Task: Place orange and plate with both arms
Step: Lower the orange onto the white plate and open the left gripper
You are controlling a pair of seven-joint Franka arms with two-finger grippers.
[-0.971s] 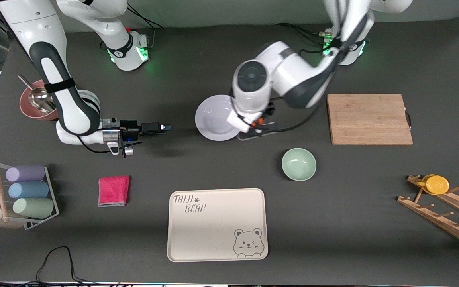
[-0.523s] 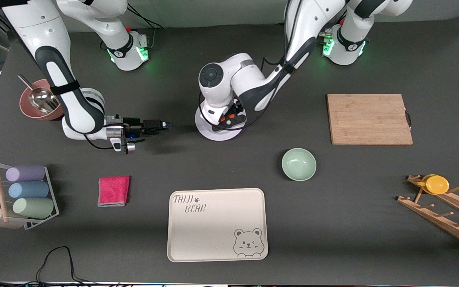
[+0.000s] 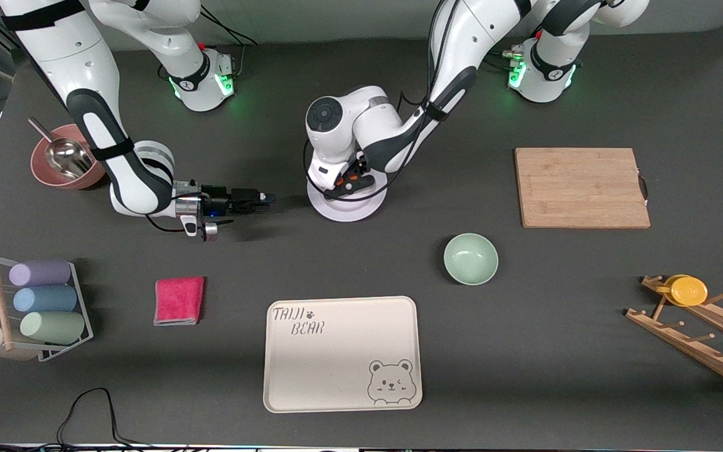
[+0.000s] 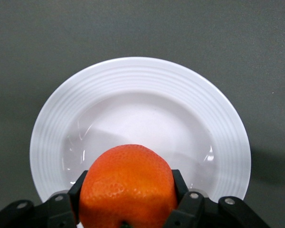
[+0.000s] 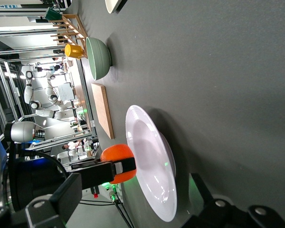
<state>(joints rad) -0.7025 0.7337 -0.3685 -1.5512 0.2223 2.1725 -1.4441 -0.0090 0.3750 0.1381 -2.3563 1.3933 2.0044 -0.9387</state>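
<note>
Over the last second the left arm has swung in above the plate (image 3: 347, 204), and its tool (image 4: 128, 211) now hangs low over the bowl of it, clamped on the orange (image 4: 127, 185), apparently for release. The right tool (image 3: 261, 199) waits beside the plate near the tabletop, fingers hard to read.

Two glossy white arms (image 3: 91, 94) with dark grey joint panels; bases (image 3: 201, 81) glow green; black cables trail along them; black end effector (image 3: 255, 199) hardware with silver screws.
</note>
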